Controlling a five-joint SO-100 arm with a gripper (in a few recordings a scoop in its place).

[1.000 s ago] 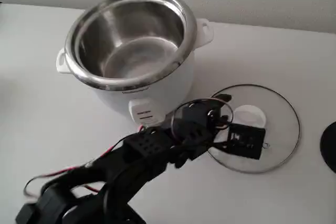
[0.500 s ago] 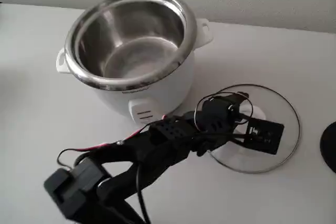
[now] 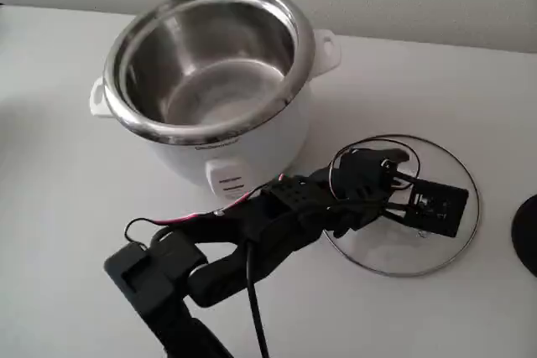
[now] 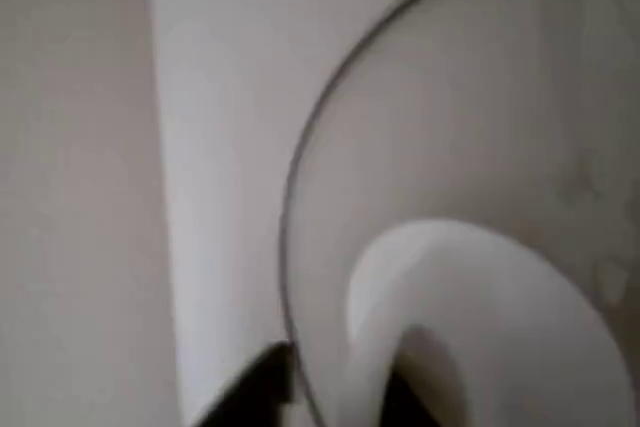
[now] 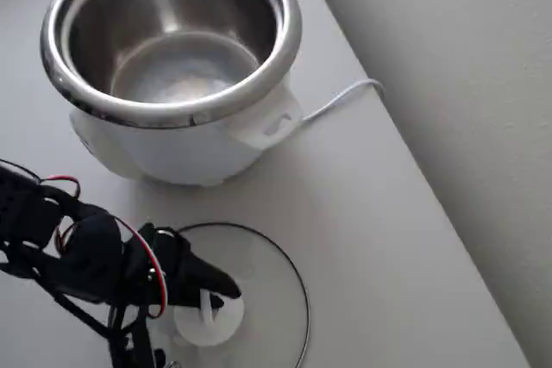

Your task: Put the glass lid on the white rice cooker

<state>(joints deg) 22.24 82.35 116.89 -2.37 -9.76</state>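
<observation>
Here, the black gripper point(image 3: 413, 200) hovers over the glass lid point(image 3: 449, 245), which lies flat on the white worktop point(image 3: 75, 207) just below the white rice cooker point(image 3: 210, 81) in the fixed view; whether its jaws are spread or closed cannot be told. Beyond, the cooker's steel rim stands uncovered, bare worktop around it.

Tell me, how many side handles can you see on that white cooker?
2: one handle on the white rice cooker at its left in the fixed view, the other at its right.
</observation>
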